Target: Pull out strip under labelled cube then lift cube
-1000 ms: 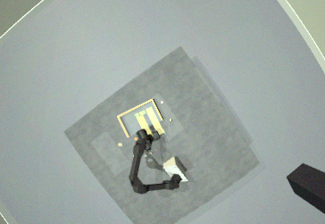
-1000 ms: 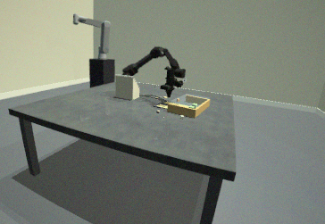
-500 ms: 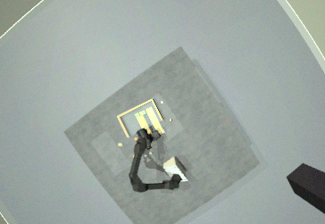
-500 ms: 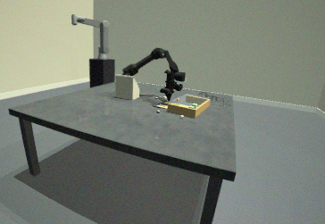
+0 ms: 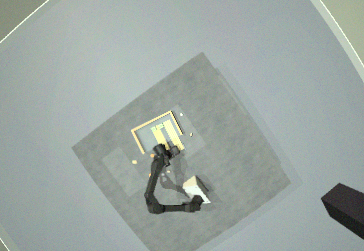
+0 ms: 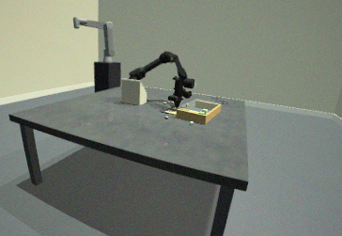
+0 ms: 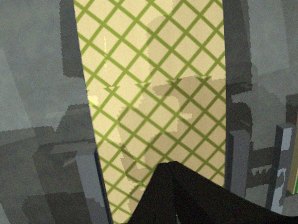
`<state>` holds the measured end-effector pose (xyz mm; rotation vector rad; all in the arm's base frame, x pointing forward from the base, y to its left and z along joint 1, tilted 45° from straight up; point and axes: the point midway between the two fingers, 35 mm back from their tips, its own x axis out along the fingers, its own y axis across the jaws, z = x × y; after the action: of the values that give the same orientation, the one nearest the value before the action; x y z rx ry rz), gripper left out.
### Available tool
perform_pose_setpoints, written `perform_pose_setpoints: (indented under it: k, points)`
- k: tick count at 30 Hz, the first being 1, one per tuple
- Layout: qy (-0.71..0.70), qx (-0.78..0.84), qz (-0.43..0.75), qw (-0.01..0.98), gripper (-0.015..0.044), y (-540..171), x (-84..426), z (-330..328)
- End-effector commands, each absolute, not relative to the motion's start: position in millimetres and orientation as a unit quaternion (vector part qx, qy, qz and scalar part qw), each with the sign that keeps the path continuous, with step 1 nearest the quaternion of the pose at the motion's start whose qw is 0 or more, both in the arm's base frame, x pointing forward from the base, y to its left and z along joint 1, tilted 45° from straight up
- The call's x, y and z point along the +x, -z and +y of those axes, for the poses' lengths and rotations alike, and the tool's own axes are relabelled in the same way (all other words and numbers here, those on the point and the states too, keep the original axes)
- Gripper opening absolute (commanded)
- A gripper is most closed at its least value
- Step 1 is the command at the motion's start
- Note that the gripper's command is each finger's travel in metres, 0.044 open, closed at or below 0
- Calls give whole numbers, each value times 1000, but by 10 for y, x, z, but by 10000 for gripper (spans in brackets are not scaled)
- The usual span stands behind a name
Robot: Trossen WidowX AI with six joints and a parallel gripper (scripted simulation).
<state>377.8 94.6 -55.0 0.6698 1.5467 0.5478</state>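
My gripper [image 5: 168, 148] [image 6: 177, 106] [image 7: 167, 171] is shut, with nothing seen between its fingers. Its closed tips are low over a pale yellow strip with green cross-hatching [image 7: 155, 55]; whether they touch it I cannot tell. Grey rails flank this strip in the wrist view. Two long pale strips lie side by side in the top view, the left strip [image 5: 160, 135] and the right strip [image 5: 173, 131]. An edge of another strip [image 7: 295, 172] shows at the far right of the wrist view. Small green pieces [image 5: 157, 126] [image 6: 203, 112] sit near the strips' far ends; no label is readable.
A wooden-walled tray [image 5: 151, 120] [image 6: 190, 116] surrounds the strips' far part, open toward the arm. A pale block [image 5: 192, 183] [image 6: 132, 92] stands near the arm's base. Small loose pieces, such as a tan piece [image 5: 134, 162] and a pale piece [image 6: 192, 123], lie around the tray.
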Motion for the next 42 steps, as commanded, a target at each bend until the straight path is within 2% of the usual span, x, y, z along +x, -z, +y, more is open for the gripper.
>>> perform_pose_setpoints:
  k: [1,42]
  points:
    - [-239,295,676,632,0,553,3779,957]
    - [-239,295,676,632,0,576,3792,978]
